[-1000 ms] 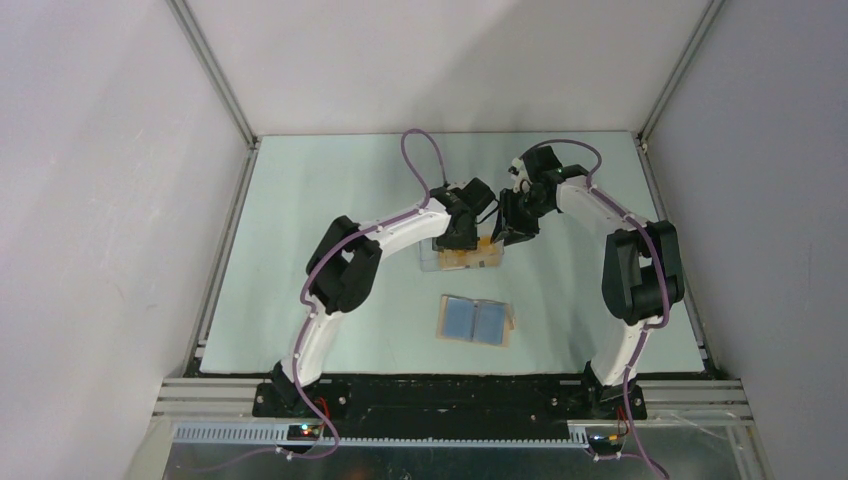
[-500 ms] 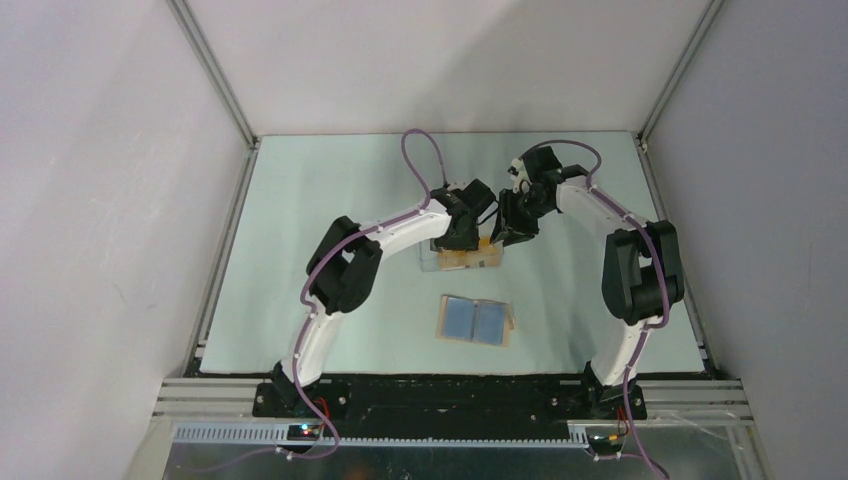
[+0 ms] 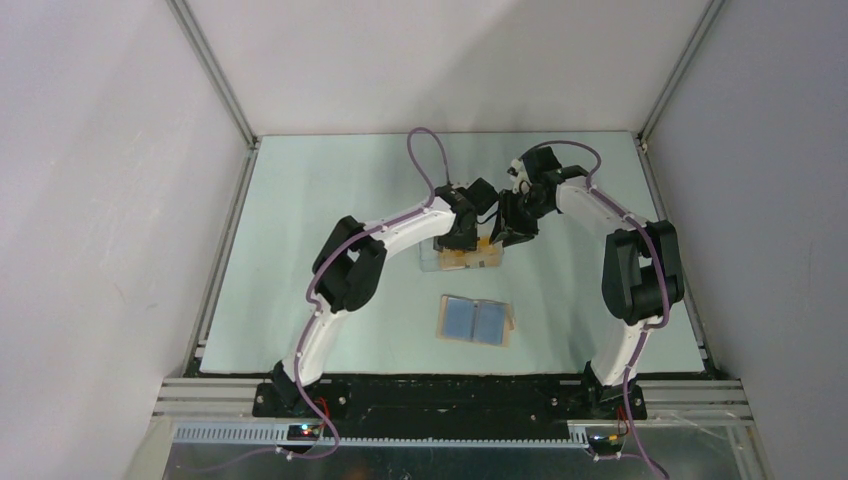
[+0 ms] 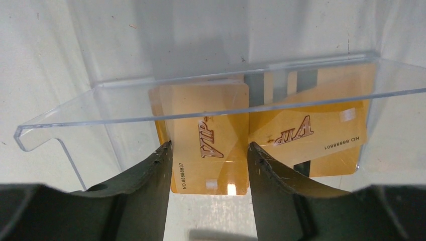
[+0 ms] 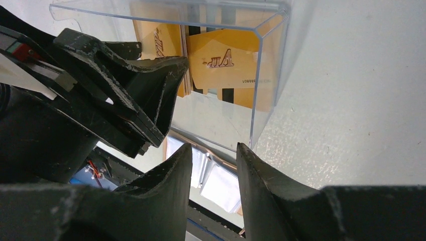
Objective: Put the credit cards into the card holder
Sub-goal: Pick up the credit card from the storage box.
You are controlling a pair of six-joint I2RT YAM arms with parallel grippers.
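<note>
Left claw (image 4: 209, 146) first: its two fingers press against the long edges of one gold card (image 4: 223, 125), pinching it inside the clear tray (image 4: 100, 118) (the VIP print runs sideways between my fingers). More credit cards (image 4: 311, 133) lie beside and behind it in the same tray, which sits about mid-worktop (image 3: 300, 250). My right claw (image 5: 213, 146) is at the tray's right end, fingers part-way apart; whether they press on the clear wall I cannot tell. The card holder (image 3: 476, 320) lies open, blue panels up, apart from the tray, toward the worktop's near edge.
</note>
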